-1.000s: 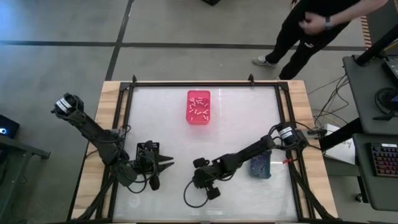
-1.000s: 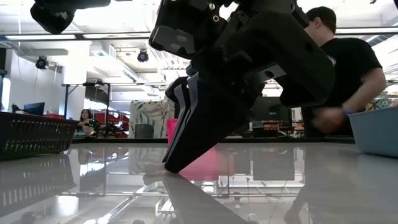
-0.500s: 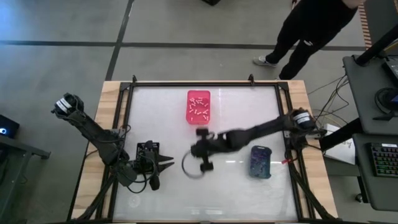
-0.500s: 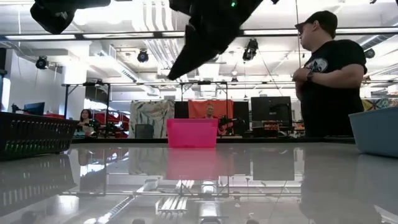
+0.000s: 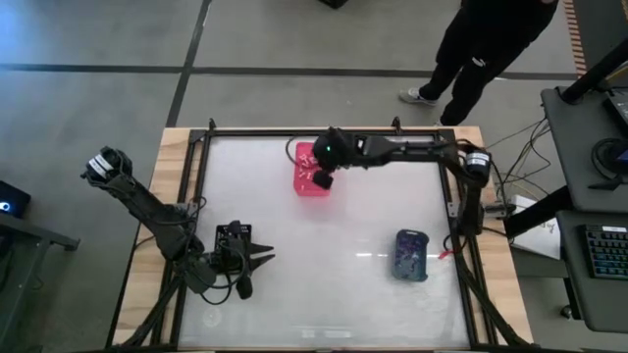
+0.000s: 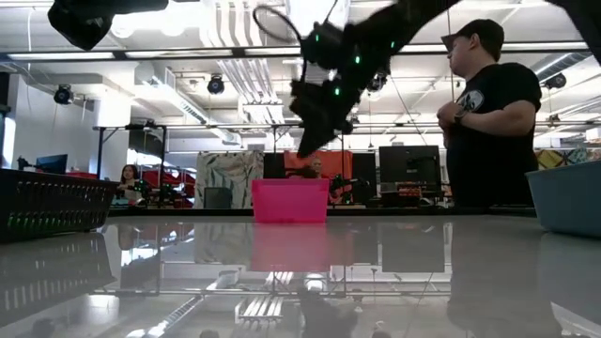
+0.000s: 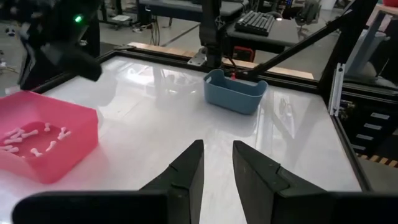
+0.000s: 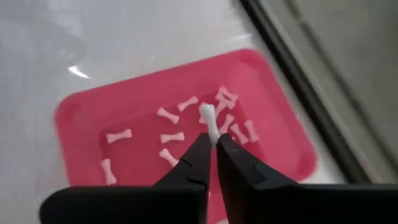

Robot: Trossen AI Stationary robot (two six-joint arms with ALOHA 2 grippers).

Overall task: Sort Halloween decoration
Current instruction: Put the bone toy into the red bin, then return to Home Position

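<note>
1. Progress looks partial to us: many white bones (image 8: pixel 171 137) already lie in the pink bin (image 8: pixel 81 118), and the right gripper (image 8: pixel 210 142), above it, pinches one more white bone (image 8: pixel 208 118) at its fingertips.
2. We judge that this piece must yet be dropped; other pieces left to sort we cannot see.
3. Beyond the left gripper (image 7: pixel 216 160), whose fingers stand narrowly apart and empty, sits the blue bin (image 7: pixel 235 92); nothing blocks the way.

No readable text, label, brand or number anywhere.
</note>
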